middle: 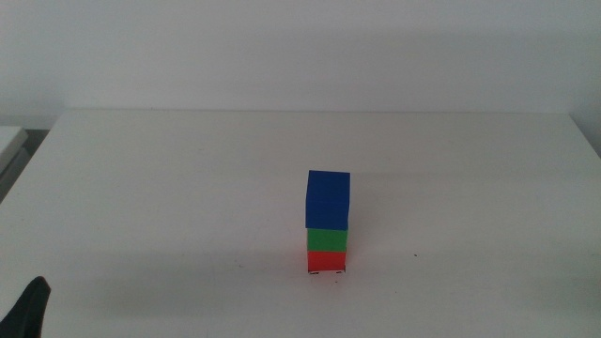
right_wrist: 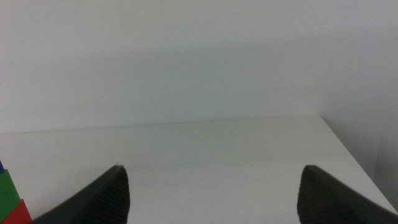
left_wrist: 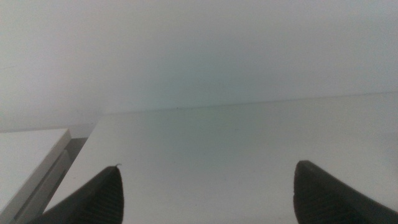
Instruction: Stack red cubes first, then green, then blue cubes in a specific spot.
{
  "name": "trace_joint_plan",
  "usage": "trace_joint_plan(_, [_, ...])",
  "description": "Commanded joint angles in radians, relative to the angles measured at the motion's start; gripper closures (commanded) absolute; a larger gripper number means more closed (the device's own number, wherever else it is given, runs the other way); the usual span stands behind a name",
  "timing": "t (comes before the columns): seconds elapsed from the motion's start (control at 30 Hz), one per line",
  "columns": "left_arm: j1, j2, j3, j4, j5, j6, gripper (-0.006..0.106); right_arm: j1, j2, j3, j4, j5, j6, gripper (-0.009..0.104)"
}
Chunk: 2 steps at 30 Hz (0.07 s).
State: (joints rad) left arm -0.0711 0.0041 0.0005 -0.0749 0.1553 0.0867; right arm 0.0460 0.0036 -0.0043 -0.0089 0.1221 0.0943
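The left gripper [middle: 28, 305] waits nearest, well left of the stack, jaws spread wide and empty. The right gripper [right_wrist: 211, 193] is also wide open, holding nothing. Farther on, the red cube [middle: 326, 260] sits on the pen marks [middle: 326, 273], the green cube [middle: 327, 239] on it, the blue cube [middle: 328, 198] on top, on the white table [middle: 169, 188].

red cube [middle: 326, 261] sits on the pen marks [middle: 326, 273], green cube [middle: 326, 239] on it, blue cube [middle: 328, 198] on top, upright stack
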Motion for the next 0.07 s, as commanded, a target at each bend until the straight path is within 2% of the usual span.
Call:
trace_joint_plan(0.0, [0.002, -0.004, 0.0, 0.0, -0.011, 0.0, 0.007, -0.006, -0.004, 0.004, -0.011, -0.014, 0.0, 0.007])
trace_joint_plan(0.03, [0.002, -0.004, 0.0, 0.0, -0.011, 0.0, 0.007, -0.006, -0.004, 0.004, -0.011, -0.014, 0.0, 0.007])
